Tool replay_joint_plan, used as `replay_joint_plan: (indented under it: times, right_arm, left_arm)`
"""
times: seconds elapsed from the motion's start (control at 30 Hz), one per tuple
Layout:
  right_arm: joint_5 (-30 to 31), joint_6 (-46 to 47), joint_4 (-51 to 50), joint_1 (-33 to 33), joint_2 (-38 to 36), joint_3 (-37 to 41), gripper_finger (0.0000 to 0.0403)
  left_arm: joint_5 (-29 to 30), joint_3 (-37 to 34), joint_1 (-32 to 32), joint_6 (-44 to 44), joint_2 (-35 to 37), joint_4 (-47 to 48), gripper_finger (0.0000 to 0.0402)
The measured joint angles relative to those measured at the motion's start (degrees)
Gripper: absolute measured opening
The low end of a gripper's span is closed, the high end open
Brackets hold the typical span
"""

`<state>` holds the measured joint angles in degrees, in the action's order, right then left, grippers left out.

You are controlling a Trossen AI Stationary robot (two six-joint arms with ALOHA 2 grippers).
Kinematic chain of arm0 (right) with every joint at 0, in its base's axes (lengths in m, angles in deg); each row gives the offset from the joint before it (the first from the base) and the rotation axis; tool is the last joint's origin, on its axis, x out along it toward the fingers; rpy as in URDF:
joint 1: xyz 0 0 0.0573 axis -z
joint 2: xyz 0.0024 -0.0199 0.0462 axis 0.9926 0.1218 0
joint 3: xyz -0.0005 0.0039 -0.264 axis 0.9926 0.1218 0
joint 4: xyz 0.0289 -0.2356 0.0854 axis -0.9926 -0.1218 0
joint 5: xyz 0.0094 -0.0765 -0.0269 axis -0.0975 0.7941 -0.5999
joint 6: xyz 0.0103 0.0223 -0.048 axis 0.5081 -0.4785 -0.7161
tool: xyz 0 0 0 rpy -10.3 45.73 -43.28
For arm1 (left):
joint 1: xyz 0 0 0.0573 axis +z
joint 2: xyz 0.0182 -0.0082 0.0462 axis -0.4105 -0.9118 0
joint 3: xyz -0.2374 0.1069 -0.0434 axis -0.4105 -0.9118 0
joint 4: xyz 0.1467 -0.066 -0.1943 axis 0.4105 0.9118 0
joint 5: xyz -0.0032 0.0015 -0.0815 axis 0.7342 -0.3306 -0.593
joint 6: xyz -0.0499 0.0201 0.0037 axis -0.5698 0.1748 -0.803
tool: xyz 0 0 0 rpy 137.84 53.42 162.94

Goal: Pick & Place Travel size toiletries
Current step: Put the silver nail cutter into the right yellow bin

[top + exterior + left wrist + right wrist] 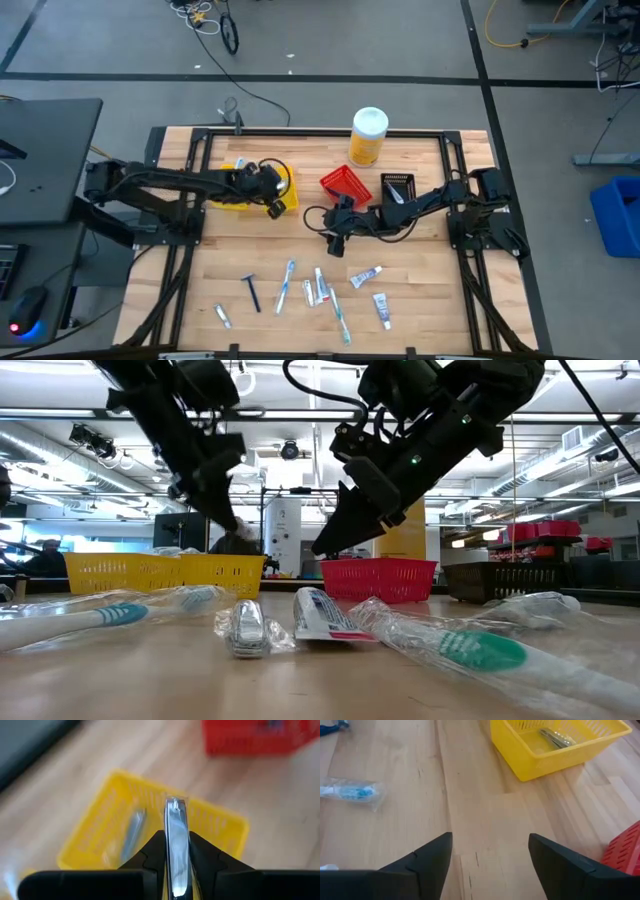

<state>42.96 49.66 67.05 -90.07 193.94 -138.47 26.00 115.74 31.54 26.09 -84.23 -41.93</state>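
- Silvery packet (175, 845) sits pinched between the left gripper (176, 851) fingers, directly above the yellow bin (100, 827); judged best to lower it inside the rim before letting go.
- Right gripper (490, 851), fingers spread wide and holding nothing, hangs over bare wood near the red bin (345, 184).
- Remaining toiletries (310, 290) lie scattered along the near part of the wooden bench (430, 290).
- Beyond it: a grey floor, cables, and a workshop with shelving behind.
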Motion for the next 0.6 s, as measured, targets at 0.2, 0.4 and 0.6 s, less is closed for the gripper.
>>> replay_joint_plan:
  times: [0.2,0.4,0.6]
  right_arm:
    - [-0.04,-0.01,0.02,0.00,0.00,0.00,0.0251]
    - [-0.15,-0.02,0.03,0.00,0.00,0.00,0.0243]
    - [-0.20,-0.02,0.01,-0.02,0.00,0.00,0.0257]
  left_arm:
    - [-2.60,-0.02,3.31,1.42,-7.76,-0.61,0.0066]
    - [-3.34,-0.02,5.04,1.47,-12.34,-2.22,0.0074]
    - [-6.51,-0.02,5.91,4.44,-14.39,-7.11,0.0080]
